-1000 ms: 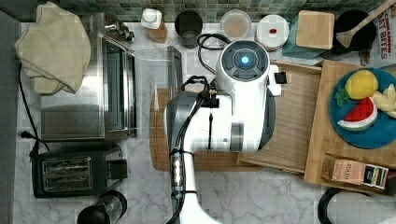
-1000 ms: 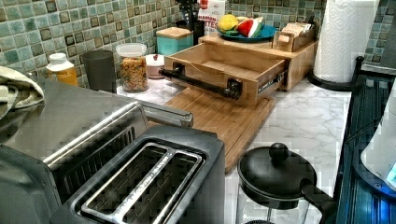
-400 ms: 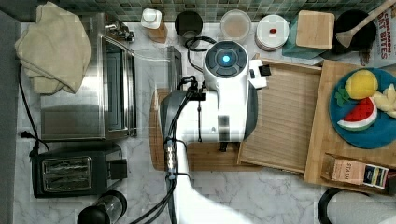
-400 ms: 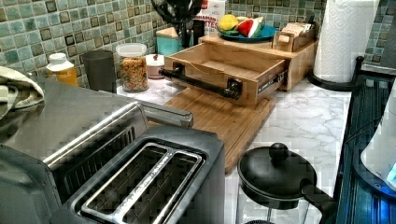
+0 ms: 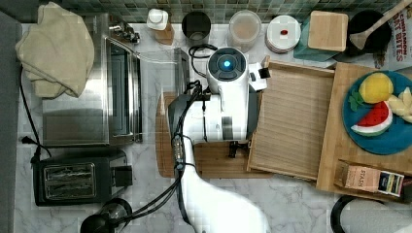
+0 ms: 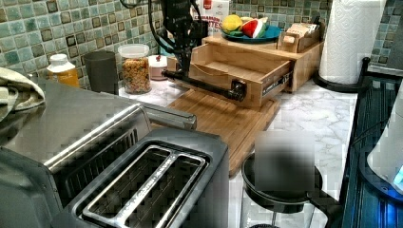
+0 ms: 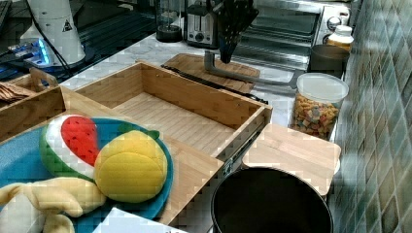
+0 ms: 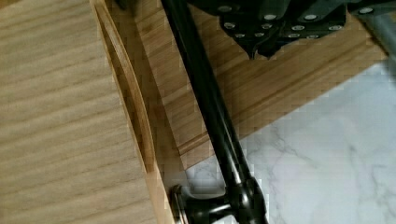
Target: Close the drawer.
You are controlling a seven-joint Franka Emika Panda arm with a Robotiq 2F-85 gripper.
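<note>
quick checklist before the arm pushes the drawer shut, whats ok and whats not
1. Drawer pulled out and needing closing: ok, it stands open.
2. Nothing lying inside the drawer: ok, its bottom is bare.
3. Gripper at the black handle bar: ok, it sits at the bar's end nearer the tiled wall in the left view.
4. Finger state: ok, almost shut.
5. Cutting board in front of the drawer out of the drawer's way: ok, it lies flat below the handle.
6. Side rail free: ok, nothing rests on it.
</note>
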